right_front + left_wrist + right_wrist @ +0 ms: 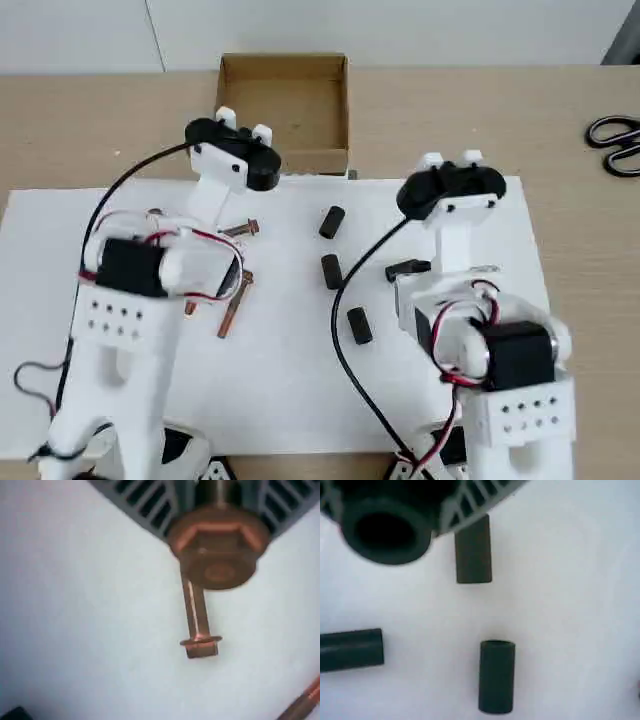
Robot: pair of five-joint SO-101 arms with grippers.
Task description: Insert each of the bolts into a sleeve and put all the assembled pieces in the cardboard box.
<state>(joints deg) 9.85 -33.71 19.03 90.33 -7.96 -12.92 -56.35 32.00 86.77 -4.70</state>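
My left gripper (216, 495) is shut on a copper bolt (218, 550), whose hex head faces the wrist camera. Below it a second bolt (197, 622) lies on the white sheet, and the tip of a third (305, 705) shows at the edge. My right gripper (395, 497) is shut on a black sleeve (385, 530), its hollow end toward the camera. Three loose sleeves (473, 550) (496, 676) (350, 650) lie on the sheet beneath it. In the high view, bolts (232, 305) lie by the left arm and sleeves (331, 270) in the middle. The cardboard box (285, 105) stands open at the back.
A white sheet (290, 390) covers the working area on the wooden table (500, 110). Scissors (615, 140) lie at the far right edge. Black cables (345, 330) trail from both arms across the sheet.
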